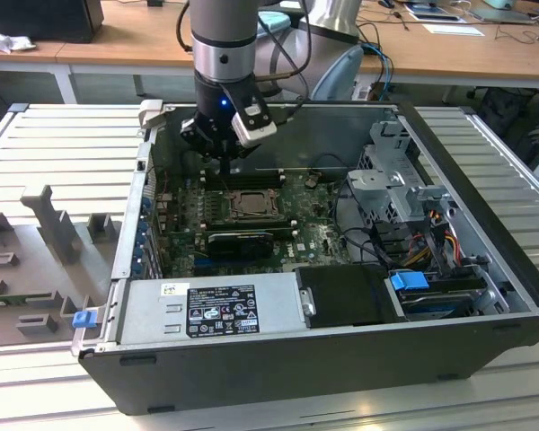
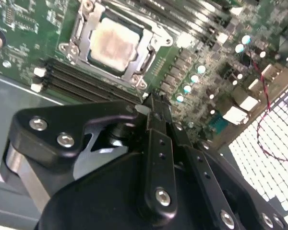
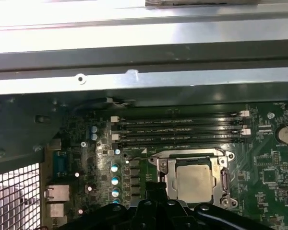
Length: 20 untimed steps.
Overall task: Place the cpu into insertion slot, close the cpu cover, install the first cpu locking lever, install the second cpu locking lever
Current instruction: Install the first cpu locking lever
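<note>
The cpu (image 2: pixel 116 43) lies flat in the insertion slot (image 2: pixel 97 64), its pale silver top showing in both wrist views (image 3: pixel 196 181). The cpu cover (image 3: pixel 170 173) lies down around it as a metal frame, the chip showing through its window. Thin metal levers (image 3: pixel 187 154) run along the frame's edges. My gripper (image 2: pixel 153 103) hangs just above the board beside a corner of the socket, its fingers pressed together with nothing between them. In the exterior view the gripper (image 1: pixel 226 166) stands over the far edge of the socket (image 1: pixel 251 205).
Long black memory slots (image 3: pixel 177 132) lie beside the socket. A black card (image 1: pixel 241 241) sits in front of it. The open case holds a power supply (image 1: pixel 211 305), a drive cage (image 1: pixel 400 184) and cables (image 1: pixel 431 224). The case walls (image 1: pixel 130 224) ring the board.
</note>
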{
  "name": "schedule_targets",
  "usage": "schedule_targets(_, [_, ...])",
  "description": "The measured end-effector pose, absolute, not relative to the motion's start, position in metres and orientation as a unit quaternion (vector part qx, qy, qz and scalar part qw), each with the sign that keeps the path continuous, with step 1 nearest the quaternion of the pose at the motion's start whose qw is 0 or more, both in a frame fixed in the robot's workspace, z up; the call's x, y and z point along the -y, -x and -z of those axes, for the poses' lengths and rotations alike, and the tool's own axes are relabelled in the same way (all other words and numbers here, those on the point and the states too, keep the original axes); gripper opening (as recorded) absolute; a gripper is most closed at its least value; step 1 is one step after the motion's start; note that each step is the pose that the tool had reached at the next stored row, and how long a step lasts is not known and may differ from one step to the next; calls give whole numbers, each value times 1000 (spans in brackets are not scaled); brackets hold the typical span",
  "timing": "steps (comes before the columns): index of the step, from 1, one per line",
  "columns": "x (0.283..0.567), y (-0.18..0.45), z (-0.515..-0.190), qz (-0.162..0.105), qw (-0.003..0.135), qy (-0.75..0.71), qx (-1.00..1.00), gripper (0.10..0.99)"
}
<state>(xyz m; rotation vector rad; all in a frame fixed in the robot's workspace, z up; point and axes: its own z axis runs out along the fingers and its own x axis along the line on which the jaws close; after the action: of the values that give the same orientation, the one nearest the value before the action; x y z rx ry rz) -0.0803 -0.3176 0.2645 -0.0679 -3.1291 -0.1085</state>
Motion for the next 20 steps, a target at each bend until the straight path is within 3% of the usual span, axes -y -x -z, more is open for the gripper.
schedule_targets(7, [317,93,-261,36,-8,13,999,106])
schedule_targets(20, [303,113,-256,38,-8,13,999,106])
